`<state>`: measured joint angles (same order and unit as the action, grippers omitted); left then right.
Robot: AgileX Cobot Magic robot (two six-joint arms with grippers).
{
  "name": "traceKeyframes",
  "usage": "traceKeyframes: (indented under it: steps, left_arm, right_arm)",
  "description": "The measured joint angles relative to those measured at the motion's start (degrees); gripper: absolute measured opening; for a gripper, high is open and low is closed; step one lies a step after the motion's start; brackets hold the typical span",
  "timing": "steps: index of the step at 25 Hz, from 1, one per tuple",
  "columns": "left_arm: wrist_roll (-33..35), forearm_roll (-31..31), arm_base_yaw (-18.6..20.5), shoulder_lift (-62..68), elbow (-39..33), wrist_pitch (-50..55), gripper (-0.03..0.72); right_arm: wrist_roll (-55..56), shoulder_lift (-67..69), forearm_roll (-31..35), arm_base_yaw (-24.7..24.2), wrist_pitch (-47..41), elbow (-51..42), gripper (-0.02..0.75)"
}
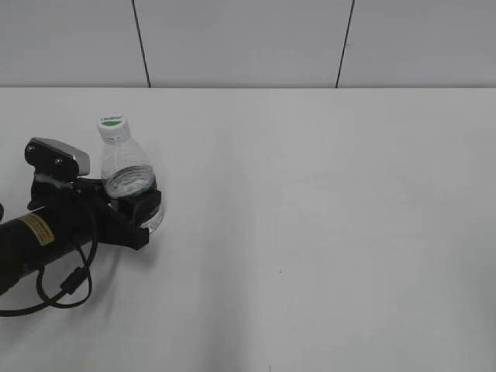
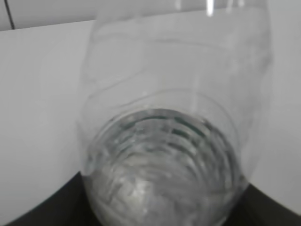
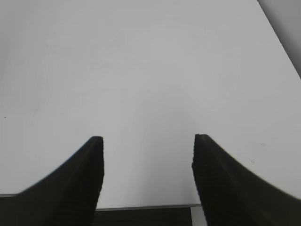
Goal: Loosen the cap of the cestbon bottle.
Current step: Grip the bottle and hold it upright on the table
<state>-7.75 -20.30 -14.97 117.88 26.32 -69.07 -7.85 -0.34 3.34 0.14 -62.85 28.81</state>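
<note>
Cestbon bottle (image 1: 128, 174) stands upright near the table's (image 1: 325, 232) left edge, your left gripper (image 1: 136, 209) clamped around its lower body, arm lying low from the left. Its cap (image 1: 111, 125) sits on top. Your right gripper (image 3: 146, 176) hangs parted above bare tabletop.

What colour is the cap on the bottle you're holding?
White with a green mark on top; the cap shows best in the exterior view.
</note>
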Motion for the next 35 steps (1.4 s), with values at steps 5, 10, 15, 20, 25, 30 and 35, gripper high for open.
traceKeyframes:
  steps: [5, 10, 15, 20, 25, 30, 35]
  left_arm:
    - [-0.07, -5.05, 0.00, 0.01, 1.60, 1.17, 0.374]
    - [-5.01, -13.24, -0.06, 0.05, 6.43, 1.76, 0.370]
    - [-9.47, -16.92, -2.40, 0.05, 13.45, 2.14, 0.370]
    - [-10.54, -18.48, -8.16, 0.11, 20.45, 7.18, 0.370]
    - [-10.73, -18.48, -11.77, 1.45, 25.34, 11.07, 0.370]
    - [-13.11, -18.42, -13.01, 6.42, 28.74, 11.42, 0.370]
    - [-13.59, -18.11, -13.01, 9.30, 29.34, 12.31, 0.370]
  right_arm:
    - [0.00, 0.00, 0.00, 0.00, 0.00, 0.00, 0.465]
    - [0.00, 0.00, 0.00, 0.00, 0.00, 0.00, 0.465]
    - [0.00, 0.00, 0.00, 0.00, 0.00, 0.00, 0.465]
    - [0.00, 0.00, 0.00, 0.00, 0.00, 0.00, 0.465]
    - [0.00, 0.00, 0.00, 0.00, 0.00, 0.00, 0.465]
    - [0.00, 0.00, 0.00, 0.00, 0.00, 0.00, 0.465]
    - [0.00, 0.00, 0.00, 0.00, 0.00, 0.00, 0.465]
